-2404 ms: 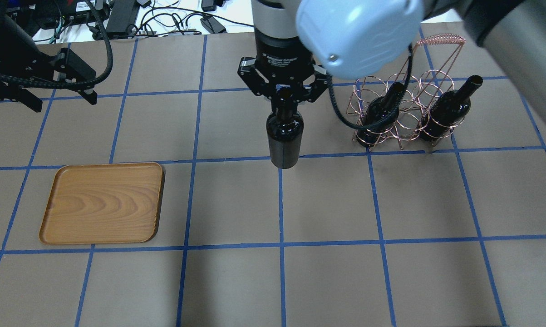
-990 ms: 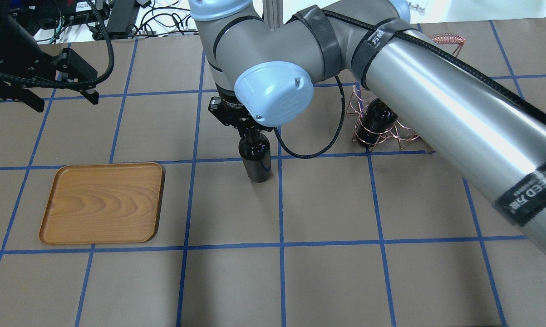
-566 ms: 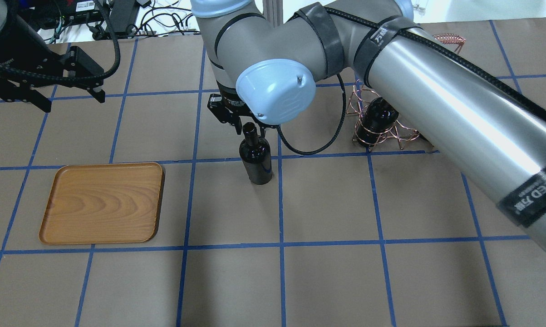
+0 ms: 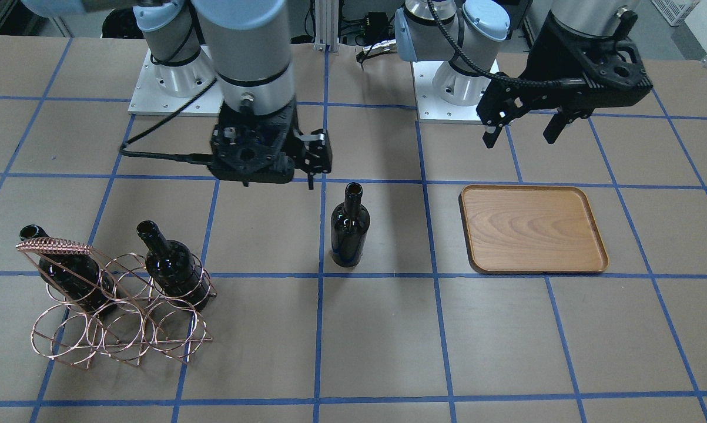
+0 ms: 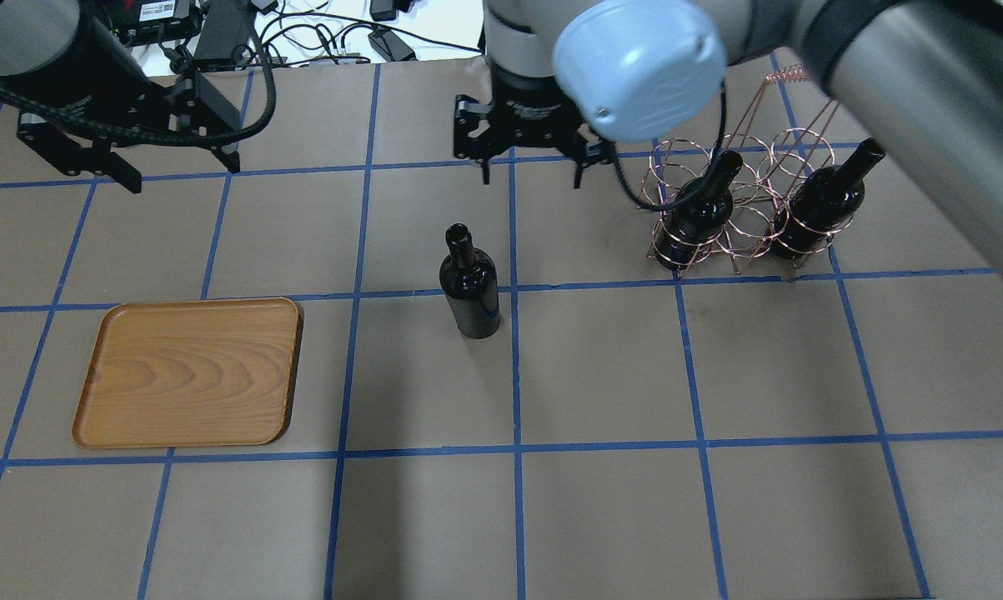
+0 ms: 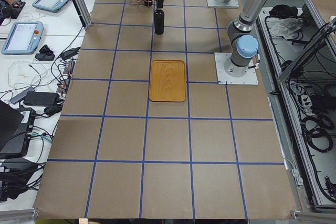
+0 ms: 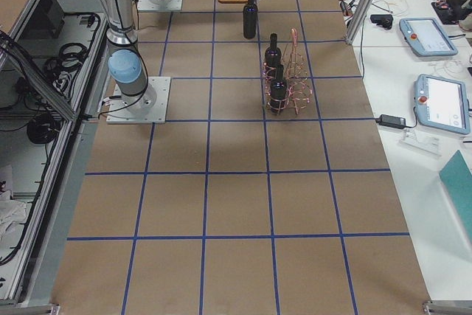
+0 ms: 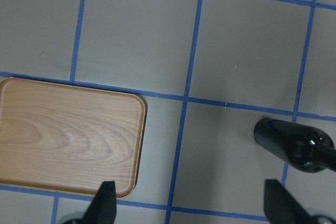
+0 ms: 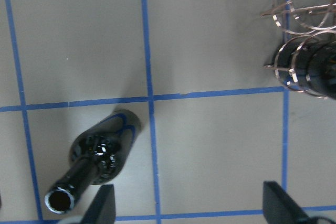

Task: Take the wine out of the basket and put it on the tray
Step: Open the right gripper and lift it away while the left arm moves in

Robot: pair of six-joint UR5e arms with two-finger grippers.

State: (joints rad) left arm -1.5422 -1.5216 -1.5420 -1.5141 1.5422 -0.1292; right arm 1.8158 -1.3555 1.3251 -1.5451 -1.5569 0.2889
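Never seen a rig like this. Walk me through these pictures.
Two robot arms work at a table marked with blue tape. Each ends in a two-finger claw. One picture looks down from behind the robot, one faces it, two look along the table from its ends, and two come from wrist cameras. The left claw and the right claw are open and hold nothing. One dark wine bottle stands upright on the table, between a bare wooden tray and a copper wire basket holding two more bottles.
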